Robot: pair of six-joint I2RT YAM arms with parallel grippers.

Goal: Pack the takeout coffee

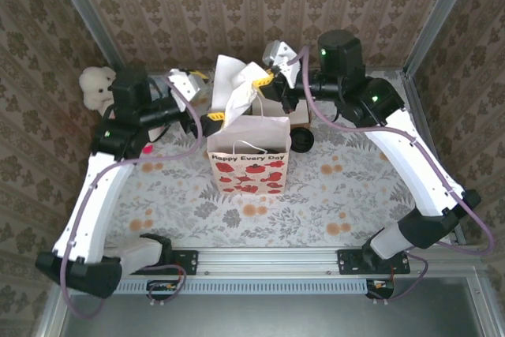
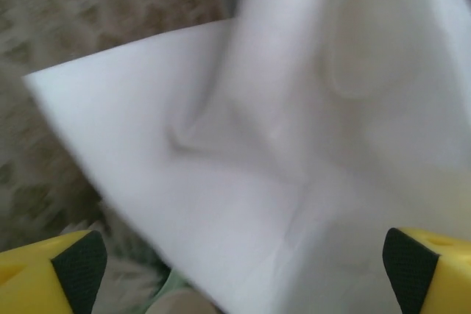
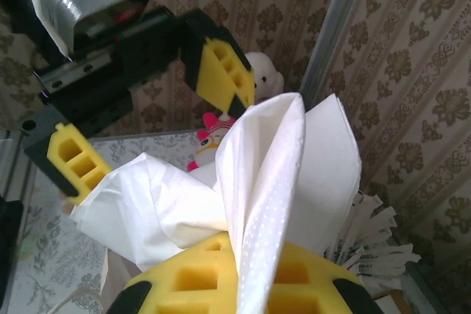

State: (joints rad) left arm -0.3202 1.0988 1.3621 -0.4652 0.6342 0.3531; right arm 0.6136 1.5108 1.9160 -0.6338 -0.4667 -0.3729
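The right gripper [image 3: 243, 281] is pinching a white napkin [image 3: 272, 159] between its yellow fingers, closed tight on the lower folds. The sheet is rising from the grip with its long axis roughly upright. The left gripper [image 2: 243, 266] is gaping wide, its pads standing well apart on either side of the sheet, so the right arm alone is carrying the paper.

From above, all this is happening just over the mouth of the paper bag [image 1: 247, 151], which is standing upright at the middle of the table [image 1: 355, 195], slightly toward the far edge. I am not managing to place the takeout coffee: it may be sitting hidden behind the napkin and the bag wall (or down inside the bag), and I cannot tell which. A flat black lid [image 1: 302, 141] is lying just beside the bag's right side.

As I judge it, the coming move is hanging on the bag mouth lying below the right gripper and a little toward the near edge. The left arm is the nearer one, and the napkin is wanting to go down along its own upright axis.
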